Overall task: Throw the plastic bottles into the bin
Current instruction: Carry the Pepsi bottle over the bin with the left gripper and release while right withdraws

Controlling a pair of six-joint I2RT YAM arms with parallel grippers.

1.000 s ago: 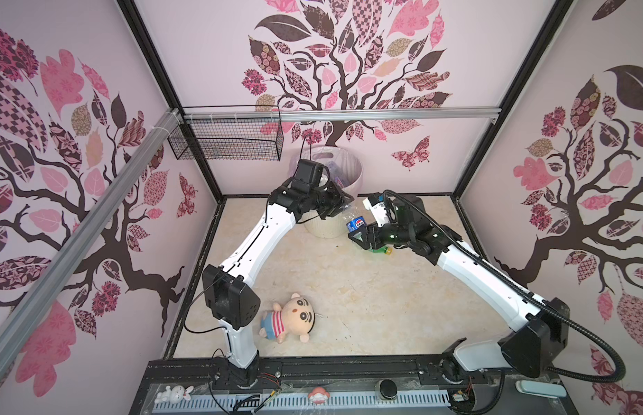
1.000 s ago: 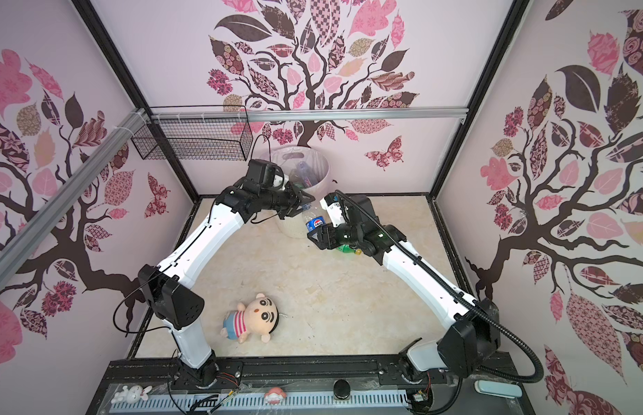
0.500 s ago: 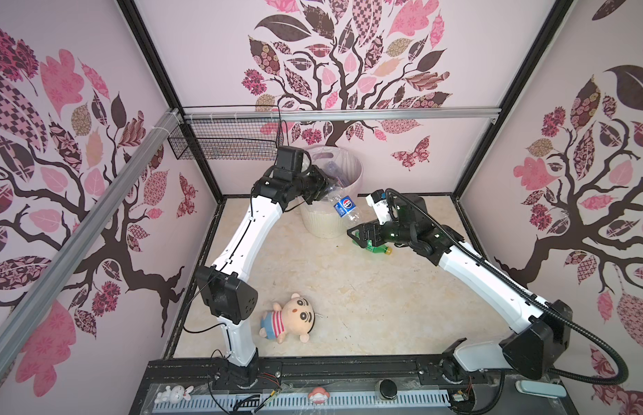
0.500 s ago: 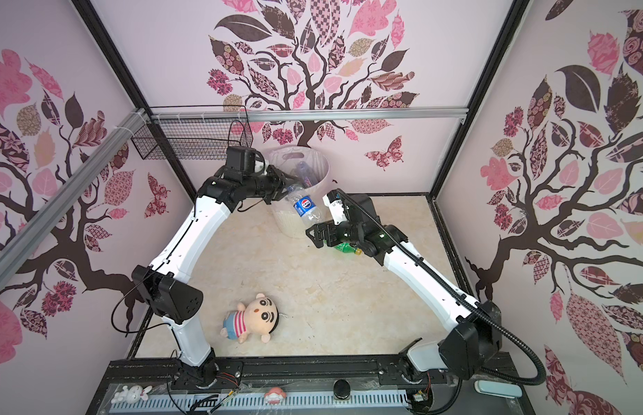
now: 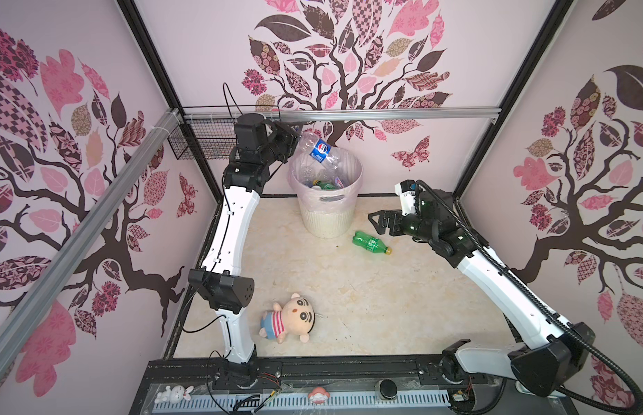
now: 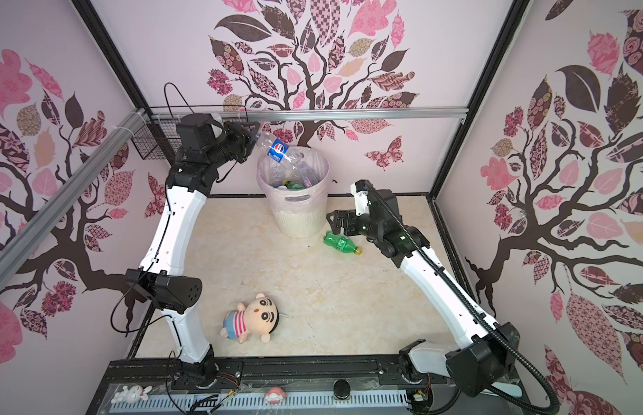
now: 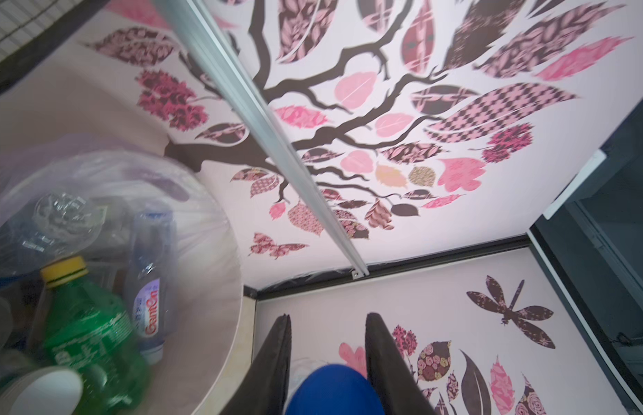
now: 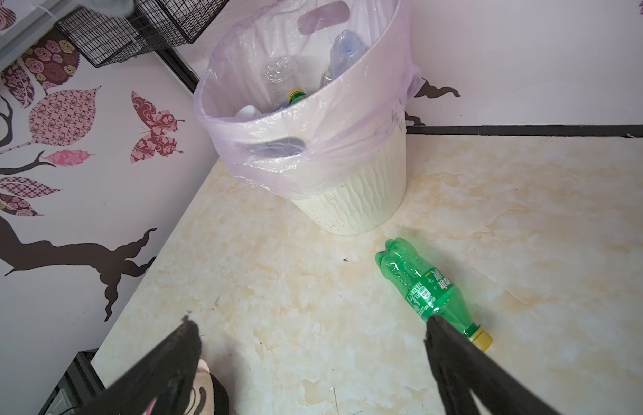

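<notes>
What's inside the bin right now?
The bin holds a green bottle with a yellow cap and several clear bottles, piled together. Whatever lies beneath them, and the bin's bottom, is covered.

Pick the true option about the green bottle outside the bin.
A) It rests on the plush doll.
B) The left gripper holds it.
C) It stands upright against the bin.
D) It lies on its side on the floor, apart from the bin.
D: the green bottle lies flat on the floor, a gap between it and the bin; the left gripper holds a clear bottle.
</notes>
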